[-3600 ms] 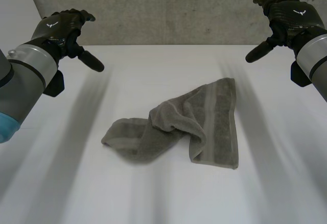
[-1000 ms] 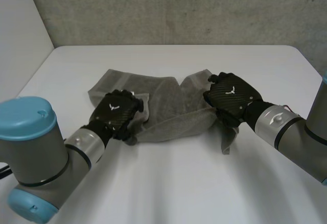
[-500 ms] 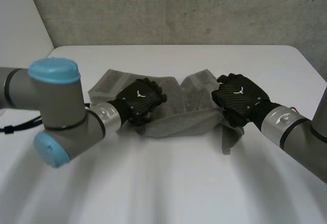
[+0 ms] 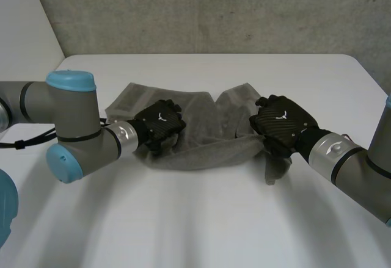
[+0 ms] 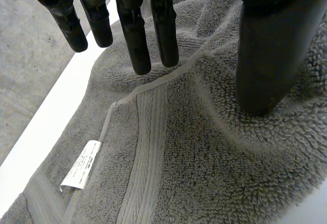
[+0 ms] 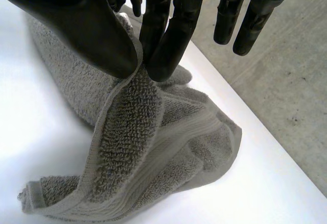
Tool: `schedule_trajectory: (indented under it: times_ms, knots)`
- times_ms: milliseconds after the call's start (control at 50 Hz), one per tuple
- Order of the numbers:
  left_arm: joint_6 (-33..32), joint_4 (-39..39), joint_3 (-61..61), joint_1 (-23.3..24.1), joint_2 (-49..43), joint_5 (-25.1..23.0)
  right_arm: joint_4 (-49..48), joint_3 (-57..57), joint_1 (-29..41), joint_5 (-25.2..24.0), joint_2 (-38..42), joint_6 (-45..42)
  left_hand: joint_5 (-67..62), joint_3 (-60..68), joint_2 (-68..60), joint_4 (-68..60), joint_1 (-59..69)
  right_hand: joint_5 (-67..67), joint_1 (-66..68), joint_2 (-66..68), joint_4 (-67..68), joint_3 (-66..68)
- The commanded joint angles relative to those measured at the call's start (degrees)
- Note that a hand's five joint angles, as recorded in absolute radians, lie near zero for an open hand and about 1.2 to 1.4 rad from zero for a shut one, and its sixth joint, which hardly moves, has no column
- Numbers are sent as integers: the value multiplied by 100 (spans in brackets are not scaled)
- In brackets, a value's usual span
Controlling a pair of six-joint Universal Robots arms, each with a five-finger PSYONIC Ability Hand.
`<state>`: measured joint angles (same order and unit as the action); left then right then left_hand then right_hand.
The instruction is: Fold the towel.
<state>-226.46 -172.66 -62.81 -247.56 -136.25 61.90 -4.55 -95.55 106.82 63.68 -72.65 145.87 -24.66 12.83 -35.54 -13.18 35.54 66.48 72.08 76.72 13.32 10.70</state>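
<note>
You have one grey terry-cloth towel (image 4: 201,146) on one white flat worktop (image 4: 195,219). On the towel, count one small white fabric label (image 5: 80,165). At the towel are two black fingered hands: the left hand (image 4: 160,123) and the right hand (image 4: 282,120). Two grey arms with light-blue caps (image 4: 76,127) reach to the towel.

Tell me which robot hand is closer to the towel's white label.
Left. The left robot hand is over the towel near the label; the right robot hand pinches the towel's other end.

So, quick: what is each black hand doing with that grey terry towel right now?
Left hand: open, straight fingers resting on the grey terry towel.
Right hand: shut, pinching the towel's edge.
</note>
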Motion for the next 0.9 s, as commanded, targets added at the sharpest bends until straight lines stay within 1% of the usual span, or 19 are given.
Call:
schedule_trajectory:
  times_ms: [20,200,340,620,640,660,700,720,760,780,820,900]
  knots:
    - [-30,-83,14,-3,-24,-204,-2,-7,6,4,84,-24,123,-283,211,318,-211,352,792,328,-332,-70]
    - [-171,-84,58,-12,-121,-266,-28,-33,6,13,93,-33,123,-283,211,318,-211,352,792,328,-332,-70]
    - [-610,22,58,-12,-165,-249,-28,-16,6,21,180,-33,123,-283,211,318,-211,352,792,328,-332,-70]
    - [-962,365,58,-47,-165,-196,-28,2,-3,13,207,-33,5,-283,93,318,-93,352,792,328,-332,-70]
    - [-1005,426,58,-47,-156,-178,-28,2,-3,13,207,-33,-261,-283,-173,318,173,352,792,328,-332,-70]
    - [-1006,426,58,-47,-156,-178,-28,10,-3,13,216,-33,-264,-283,-176,318,176,352,792,328,-332,-70]
    - [-1041,496,49,-47,-77,-65,-28,11,5,13,216,-41,-1586,-283,-1498,318,1498,352,792,328,-332,-70]
    - [-1041,497,49,-47,-77,-64,-28,11,6,13,207,-41,-1593,-283,-1505,318,1505,352,792,328,-332,-70]
    - [-1032,505,5,-143,10,120,-28,11,6,13,216,-41,-2782,-283,-2694,318,2694,352,792,328,-332,-70]
    - [-1032,505,5,-143,11,121,-28,11,6,13,216,-41,-2787,-283,-2699,318,2699,352,792,328,-332,-70]
    - [-1015,505,-47,-301,238,287,-28,11,6,21,207,-41,-3858,-283,-3770,318,3770,352,792,328,-332,-70]
    - [-997,505,-144,-389,476,419,-11,54,6,83,207,-41,-4317,-283,-4229,318,4229,352,792,328,-332,-70]
